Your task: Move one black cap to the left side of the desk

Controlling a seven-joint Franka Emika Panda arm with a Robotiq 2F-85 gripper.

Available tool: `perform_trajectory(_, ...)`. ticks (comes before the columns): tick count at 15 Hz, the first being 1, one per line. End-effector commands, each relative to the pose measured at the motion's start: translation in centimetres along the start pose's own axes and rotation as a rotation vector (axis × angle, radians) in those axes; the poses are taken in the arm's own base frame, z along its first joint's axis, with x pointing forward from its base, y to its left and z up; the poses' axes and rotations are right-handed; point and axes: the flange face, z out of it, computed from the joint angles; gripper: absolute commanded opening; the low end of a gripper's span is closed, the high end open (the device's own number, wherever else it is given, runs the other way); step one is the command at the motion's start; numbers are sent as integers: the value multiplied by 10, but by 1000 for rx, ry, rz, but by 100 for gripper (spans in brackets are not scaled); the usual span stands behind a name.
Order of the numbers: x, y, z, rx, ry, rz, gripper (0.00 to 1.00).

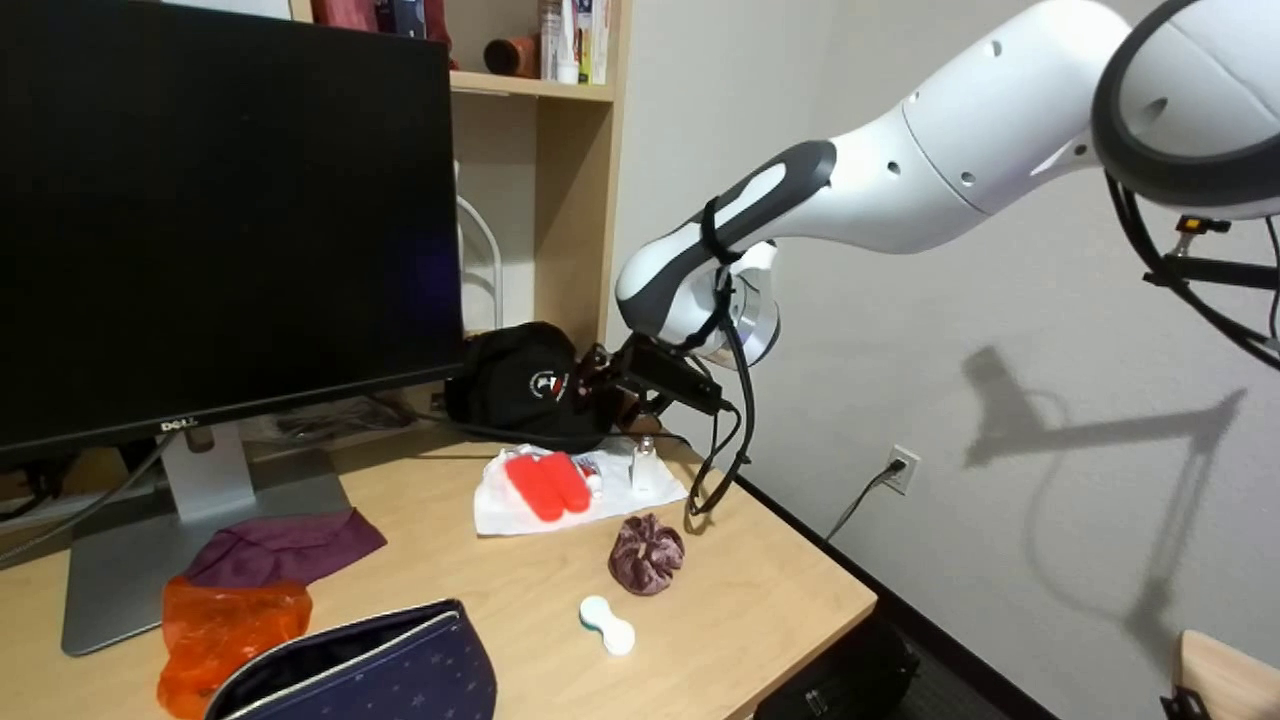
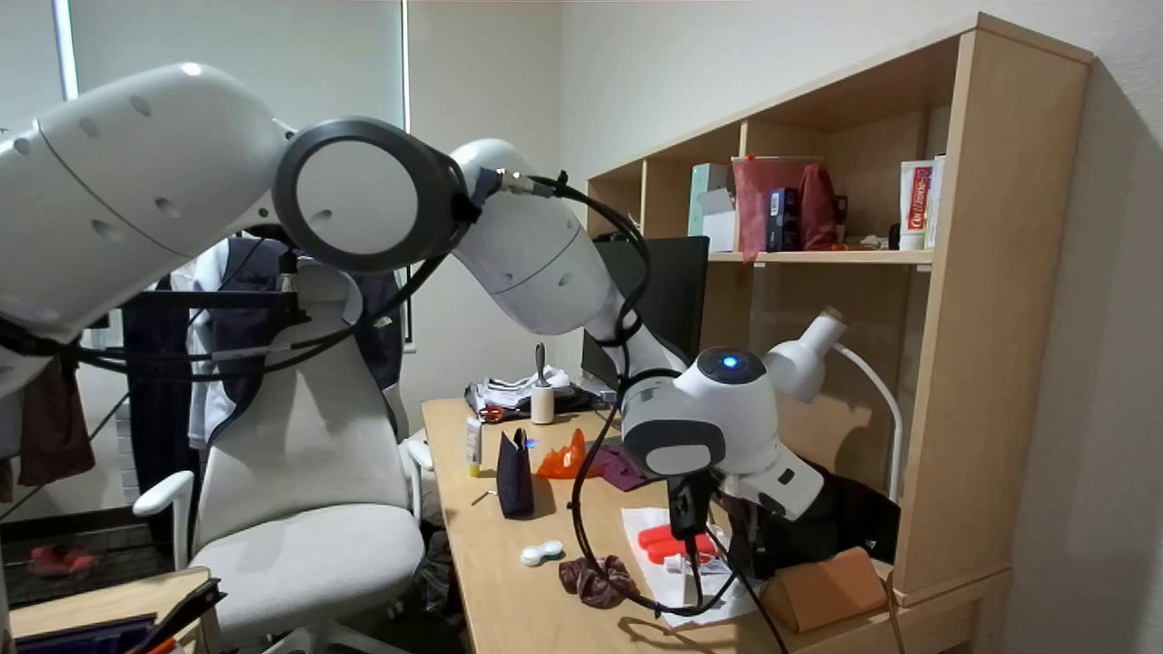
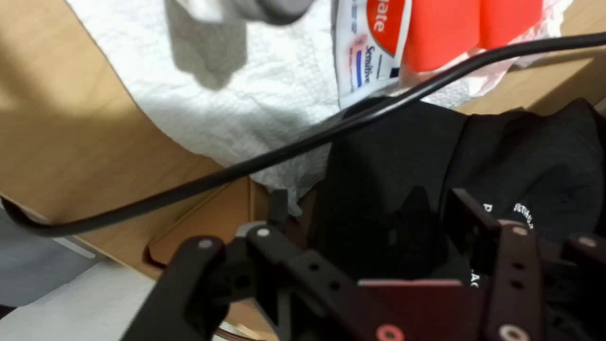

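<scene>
The black cap (image 1: pixel 512 385) rests at the back corner of the desk (image 1: pixel 760 600), beside the monitor and against the shelf. Its red-and-white emblem faces outward in an exterior view. The cap also shows, partly hidden by the arm, in an exterior view (image 2: pixel 849 518) and fills the right of the wrist view (image 3: pixel 530 151). My gripper (image 3: pixel 369 203) is open, its fingers spread wide over the cap. Dark cap fabric shows between the fingers; one finger is near the white lettering. Whether they touch the fabric I cannot tell. A second black cap cannot be made out.
A black cable (image 3: pixel 293 151) crosses before the cap. White paper (image 1: pixel 500 505) holds red pieces (image 1: pixel 545 485), a toothpaste tube (image 3: pixel 369 47) and a small bottle (image 1: pixel 644 465). The monitor (image 1: pixel 230 220), scrunchie (image 1: pixel 646 555), lens case (image 1: pixel 607 625), pouch (image 1: pixel 400 670) and brown case (image 2: pixel 831 586) are nearby.
</scene>
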Motion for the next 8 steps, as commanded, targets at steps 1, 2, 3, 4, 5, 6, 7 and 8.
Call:
perform_trajectory(1, 2, -7, 0, 7, 49, -84, 54)
perform_trajectory(2, 1, -10, 0, 13, 56, -100, 46)
perform_trajectory(3, 0, -12, -1, 15, 66, -114, 41)
perform_trajectory(4, -1, -14, -2, 21, 74, -127, 33)
perform_trajectory(5, -1, -15, -3, 27, 83, -133, 28)
perform_trajectory(6, -1, -16, -5, 35, 90, -139, 22)
perform_trajectory(7, -2, -17, -7, 45, 95, -143, 15)
perform_trajectory(8, -2, -18, -8, 53, 101, -147, 10)
